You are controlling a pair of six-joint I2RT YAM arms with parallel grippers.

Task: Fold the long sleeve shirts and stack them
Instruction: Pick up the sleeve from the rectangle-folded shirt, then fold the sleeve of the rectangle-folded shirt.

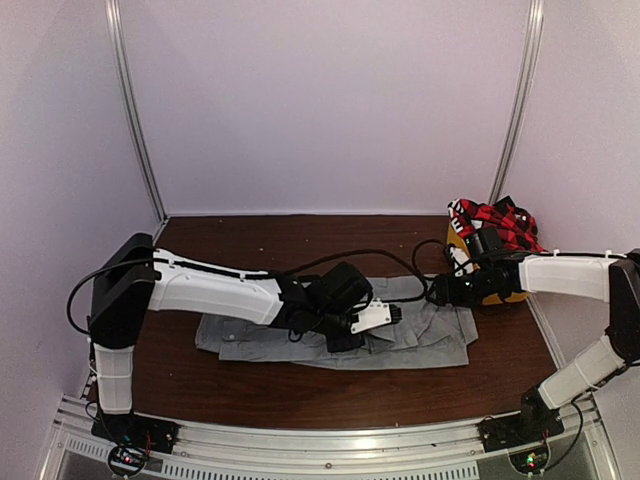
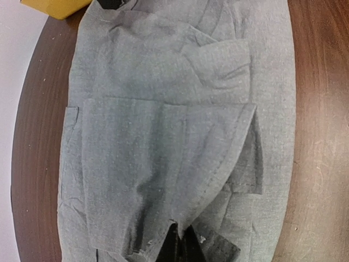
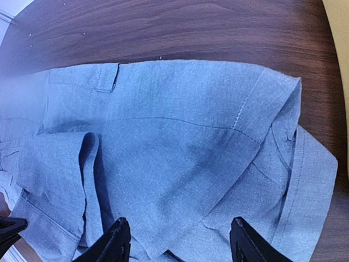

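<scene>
The light-grey long sleeve shirt (image 1: 425, 340) lies partly folded across the middle of the brown table, its pocket and seams showing. My left gripper (image 1: 395, 313) sits low over the shirt's centre and is shut, pinching a folded hem of the grey shirt (image 2: 163, 109) between its dark fingertips (image 2: 188, 232). At the shirt's right end my right gripper (image 1: 440, 290) hovers open, its fingers (image 3: 117, 240) spread wide just above the cloth (image 3: 180, 125) with nothing between them. A red-and-black plaid shirt (image 1: 498, 224) is heaped in the yellow tub at the right.
The yellow tub (image 1: 457, 240) stands at the table's right edge, right behind my right wrist; a corner of the tub (image 2: 54, 6) shows in the left wrist view. Bare brown table (image 1: 250, 245) lies behind and to the left of the shirt. White walls enclose the back.
</scene>
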